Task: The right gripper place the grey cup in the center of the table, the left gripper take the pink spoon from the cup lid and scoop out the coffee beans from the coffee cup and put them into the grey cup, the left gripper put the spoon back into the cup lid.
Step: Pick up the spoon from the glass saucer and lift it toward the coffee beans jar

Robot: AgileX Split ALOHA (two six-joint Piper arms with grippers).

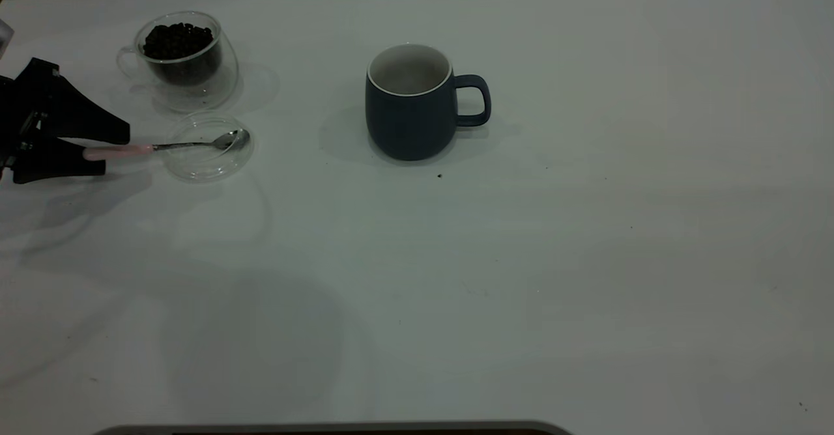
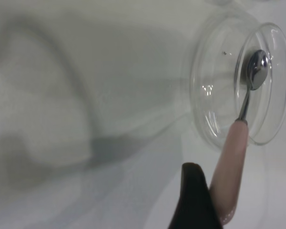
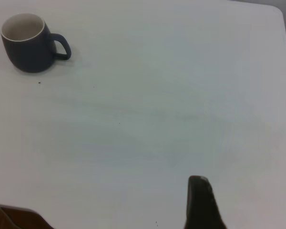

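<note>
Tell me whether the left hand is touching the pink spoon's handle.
Touching. In the exterior view the left hand straddles the spoon handle's end, and the left wrist view shows one black finger pressed against the pink handle.

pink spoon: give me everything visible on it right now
The pink spoon is a small teaspoon with a shiny metal bowl and thin metal neck joined to a pale pink handle. It lies roughly flat, its bowl resting inside the clear glass cup lid and its handle reaching out over the rim toward the left edge of the table. The left end effector sits at the handle's end, one black finger on each side; the left wrist view shows a finger against the handle.
</note>
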